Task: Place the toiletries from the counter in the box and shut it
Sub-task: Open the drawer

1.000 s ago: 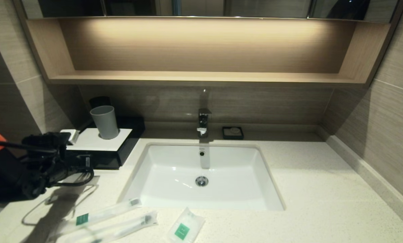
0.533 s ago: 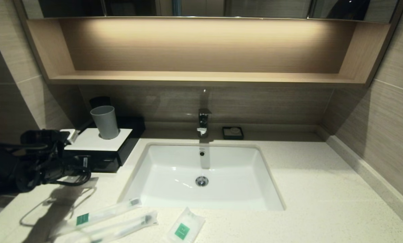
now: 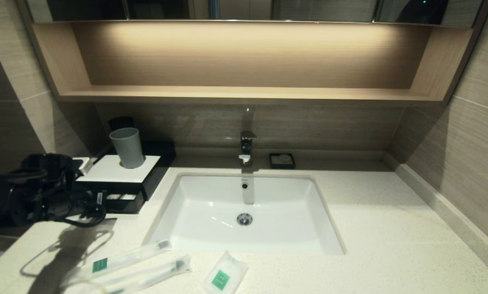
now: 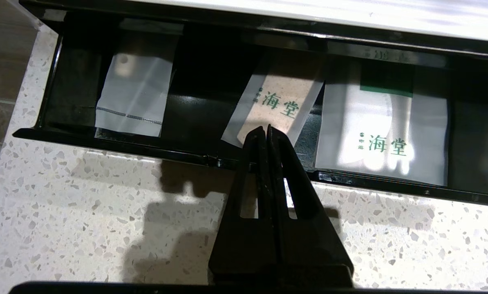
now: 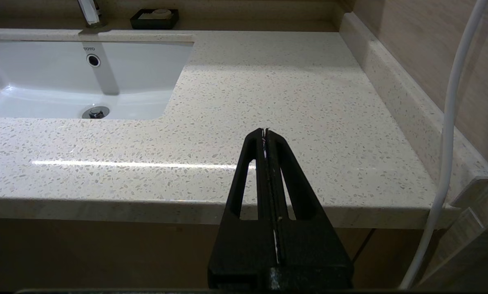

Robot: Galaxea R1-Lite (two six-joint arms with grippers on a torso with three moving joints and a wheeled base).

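- Standing at the left rear of the table (image 3: 370,228): the box (image 3: 146,183), black with a white top panel, its front drawer (image 4: 211,159) pulled partly out.
- Drawer contents, seen in the left wrist view: a plain white sachet (image 4: 133,98) in one compartment, a clear packet with green characters (image 4: 274,108) in the middle, a larger white packet with green characters (image 4: 381,136) in the next.
- Left end effector (image 4: 267,128): fingers pressed together, tips at the drawer's front edge over the middle packet; whether they pinch the edge I cannot tell. In the head view it sits just left of the box, low over the table.
- Right end effector (image 5: 265,131): fingers closed on nothing, held off the table's front right edge, well apart from the work.
- Toothbrush packet one (image 3: 125,258): flat on the table at the front left, green label toward its left end.
- Toothbrush packet two (image 3: 146,277): just beside the first, nearer the front edge, roughly parallel.
- Small white sachet (image 3: 224,274): flat on the table in front of the sink (image 3: 244,241), green square label up.
- Grey cup (image 3: 126,148): upright on the box's white panel.
- Soap dish (image 3: 282,161): black, at the back of the table right of the tap (image 3: 247,147).
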